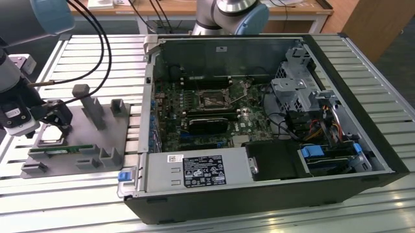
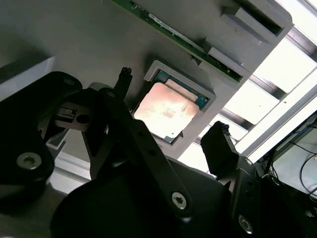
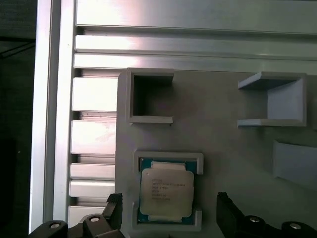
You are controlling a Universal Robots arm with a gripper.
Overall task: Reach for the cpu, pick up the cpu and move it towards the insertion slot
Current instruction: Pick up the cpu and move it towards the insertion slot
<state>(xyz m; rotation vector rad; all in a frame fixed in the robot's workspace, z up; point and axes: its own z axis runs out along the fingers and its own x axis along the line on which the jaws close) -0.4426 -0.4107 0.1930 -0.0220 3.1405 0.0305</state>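
Gripper [image 2: 172, 100], jaws apart, just above cpu [image 3: 166, 191]

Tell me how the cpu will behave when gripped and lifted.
The cpu looks flat and rigid, so flexing seems unlikely. Its shiny metal top may be slippery. Its holder has a raised rim, probably blocking sideways pushes.

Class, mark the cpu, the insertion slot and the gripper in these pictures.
cpu [image 3: 166, 191]: first wrist view, on its silver top.
insertion slot [image 1: 212, 100]: exterior view, on the dark socket's middle.
gripper [image 2: 172, 99]: second wrist view, midway between its open fingertips.
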